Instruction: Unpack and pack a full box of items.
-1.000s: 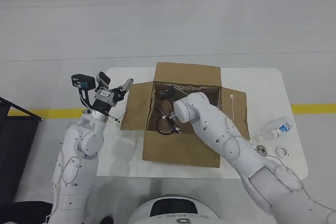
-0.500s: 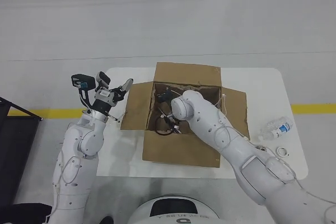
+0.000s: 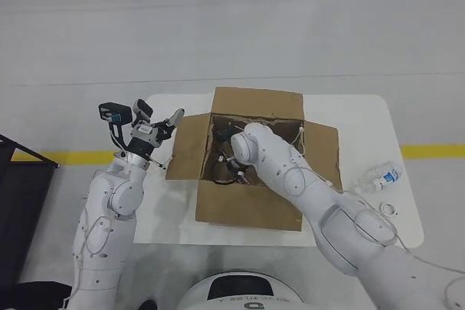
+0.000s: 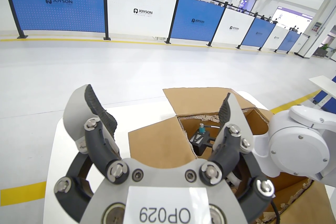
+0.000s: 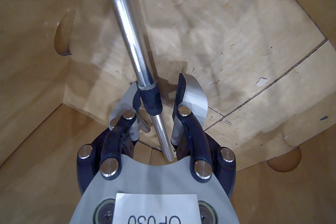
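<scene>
An open cardboard box [image 3: 256, 102] stands on the white table [image 3: 356, 116]. My right arm goes down into it, and inside the box [image 5: 223, 25] my right gripper [image 5: 157, 86] is open around a shiny metal tube [image 5: 126, 15] with a black band. The tube leans against one finger [image 5: 132, 93]; a gap separates it from the other finger. My left gripper [image 3: 159, 124] is held open and empty above the table, left of the box [image 4: 155, 141]. A black part [image 4: 200, 139] with a teal plug and dark cables [image 3: 223, 177] in the box belong to my right arm.
A clear plastic bottle [image 3: 380, 177] lies on the table to the right of the box, with a small white ring [image 3: 389, 209] near it. The box flaps spread outward on all sides. A black frame [image 3: 15, 151] stands off the table's left.
My right arm has shifted left and reached further into the box. The left arm has stayed still.
</scene>
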Action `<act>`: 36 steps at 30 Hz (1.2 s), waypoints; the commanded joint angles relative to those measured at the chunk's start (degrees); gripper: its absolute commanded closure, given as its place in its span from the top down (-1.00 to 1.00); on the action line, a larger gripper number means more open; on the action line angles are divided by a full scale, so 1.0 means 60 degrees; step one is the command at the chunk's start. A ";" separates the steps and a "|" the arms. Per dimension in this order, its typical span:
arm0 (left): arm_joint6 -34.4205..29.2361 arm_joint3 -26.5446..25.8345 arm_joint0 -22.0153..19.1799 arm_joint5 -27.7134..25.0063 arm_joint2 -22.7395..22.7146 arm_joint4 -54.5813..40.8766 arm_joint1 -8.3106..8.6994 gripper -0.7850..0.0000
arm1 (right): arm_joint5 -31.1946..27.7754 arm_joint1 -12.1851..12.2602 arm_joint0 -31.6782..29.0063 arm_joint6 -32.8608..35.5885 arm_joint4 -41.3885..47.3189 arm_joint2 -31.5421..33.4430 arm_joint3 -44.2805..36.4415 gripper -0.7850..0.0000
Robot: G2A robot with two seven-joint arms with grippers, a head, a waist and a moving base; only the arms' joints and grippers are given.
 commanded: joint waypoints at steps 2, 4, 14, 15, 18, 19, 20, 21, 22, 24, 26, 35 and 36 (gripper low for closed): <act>0.0000 0.0000 0.0000 0.0000 0.0000 -0.0001 0.0000 1.00 | 0.0004 -0.0066 0.0044 -0.0246 -0.0005 0.0006 0.0127 -1.00; 0.0000 0.0000 0.0000 0.0000 0.0000 -0.0001 0.0000 1.00 | 0.0027 -0.0063 0.0033 -0.0430 -0.0032 0.0062 0.0086 -1.00; 0.0000 0.0000 0.0000 0.0000 0.0000 -0.0001 0.0000 1.00 | 0.0506 0.0520 -0.0859 -0.1091 -0.0877 0.0770 -0.1809 -1.00; 0.0000 0.0000 0.0000 0.0000 0.0000 -0.0001 0.0000 1.00 | 0.0607 0.0634 -0.1066 -0.1141 -0.1075 0.0895 -0.2234 -1.00; 0.0000 0.0000 0.0000 0.0000 0.0000 -0.0001 0.0000 1.00 | 0.0852 0.1054 -0.1935 -0.1162 -0.1792 0.1404 -0.3900 -1.00; 0.0000 0.0000 0.0000 0.0000 0.0000 -0.0001 0.0000 1.00 | 0.0890 0.1213 -0.2302 -0.1148 -0.2069 0.1622 -0.4565 -1.00; 0.0000 0.0000 0.0000 0.0000 0.0000 -0.0001 0.0000 1.00 | 0.0919 0.1371 -0.2684 -0.1119 -0.2356 0.1866 -0.5236 -1.00; 0.0000 0.0000 0.0000 0.0000 0.0000 -0.0001 0.0000 1.00 | 0.0915 0.1523 -0.3079 -0.1083 -0.2634 0.2117 -0.5887 -1.00; 0.0000 0.0000 0.0000 0.0000 0.0000 -0.0001 0.0000 1.00 | 0.0892 0.1664 -0.3489 -0.1075 -0.2873 0.2379 -0.6528 -1.00; 0.0000 0.0000 0.0000 0.0000 0.0000 -0.0001 0.0000 1.00 | 0.0798 0.1902 -0.4263 -0.1118 -0.3281 0.2879 -0.7674 -1.00; 0.0000 0.0000 0.0000 0.0000 0.0000 -0.0001 0.0000 1.00 | 0.0640 0.2083 -0.4959 -0.1269 -0.3549 0.3315 -0.8634 -1.00; 0.0000 0.0000 0.0000 0.0000 0.0000 -0.0001 0.0000 1.00 | -0.0215 0.2530 -0.7730 -0.4090 -0.3478 0.4984 -1.2027 -1.00; 0.0000 0.0000 0.0000 0.0000 0.0000 -0.0001 0.0000 1.00 | -0.0265 0.2552 -0.8037 -0.4646 -0.3418 0.5116 -1.2317 -1.00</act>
